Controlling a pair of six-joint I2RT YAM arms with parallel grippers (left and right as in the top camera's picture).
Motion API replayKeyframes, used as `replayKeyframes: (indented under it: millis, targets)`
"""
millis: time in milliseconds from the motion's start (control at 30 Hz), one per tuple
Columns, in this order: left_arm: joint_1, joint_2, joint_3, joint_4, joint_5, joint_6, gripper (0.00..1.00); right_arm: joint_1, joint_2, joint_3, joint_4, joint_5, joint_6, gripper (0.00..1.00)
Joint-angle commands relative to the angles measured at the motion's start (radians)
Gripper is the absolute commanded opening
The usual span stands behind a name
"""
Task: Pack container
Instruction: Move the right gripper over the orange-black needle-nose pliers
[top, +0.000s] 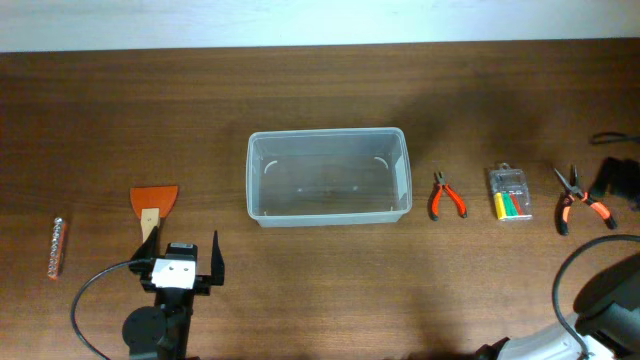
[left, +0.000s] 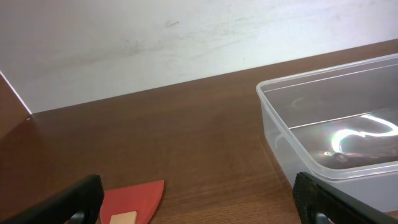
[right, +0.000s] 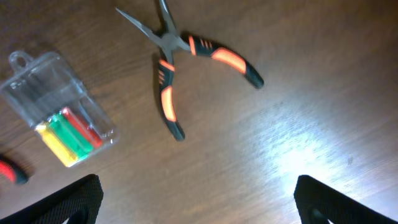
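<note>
The clear plastic container stands empty in the middle of the table; its near left corner shows in the left wrist view. My left gripper is open and empty, left of the container, just in front of an orange scraper. In the left wrist view the gripper has the scraper blade by its left finger. My right gripper is open and empty, above bare table near the orange-and-black needle-nose pliers and a small clear bit case.
Right of the container lie red-handled pliers, the bit case and the needle-nose pliers. A thin metal bit lies at the far left. A black object sits at the right edge.
</note>
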Motion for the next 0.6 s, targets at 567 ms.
replayKeyframes:
  millis: [567]
  targets:
    - [0.006, -0.009, -0.007, 0.003, -0.007, -0.012, 0.99, 0.105, 0.163, 0.016, 0.043, -0.057, -0.01, 0.99]
